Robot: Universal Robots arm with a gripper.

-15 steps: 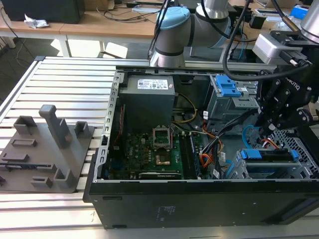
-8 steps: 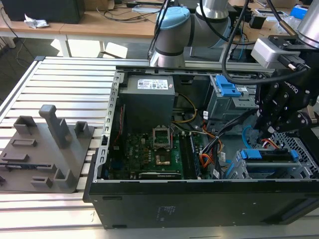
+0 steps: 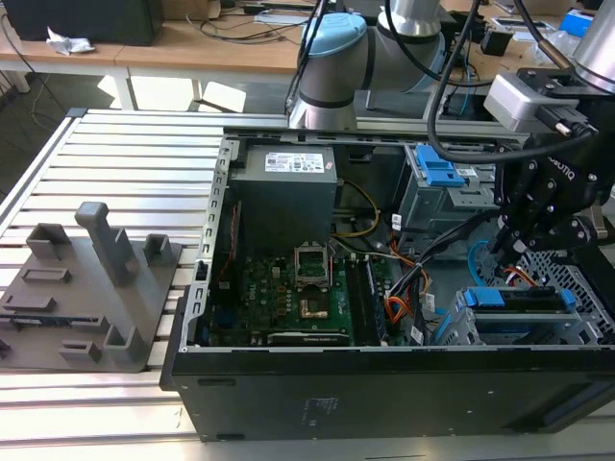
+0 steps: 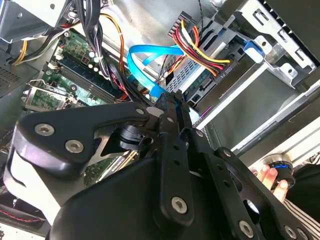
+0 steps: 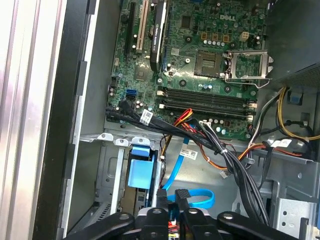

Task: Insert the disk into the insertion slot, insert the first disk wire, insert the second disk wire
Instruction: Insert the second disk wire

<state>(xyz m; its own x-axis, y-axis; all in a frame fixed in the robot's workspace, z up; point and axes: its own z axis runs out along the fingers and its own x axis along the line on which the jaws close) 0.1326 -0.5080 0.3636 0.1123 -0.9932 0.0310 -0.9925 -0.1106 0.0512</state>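
Now, disk (image 3: 524,300) in insertion slot (image 3: 480,328), end effector (image 3: 509,252) just above it

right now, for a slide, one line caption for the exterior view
Gripper poised above the disk sitting in the insertion slot of an open computer case, at the exterior view's right

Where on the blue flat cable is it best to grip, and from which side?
Likely near its end beside the claw, where the blue flat cable runs straight, not on the slack loop. Come in through the case's open side, gripping across its flat faces; wire bundles crowd elsewhere.
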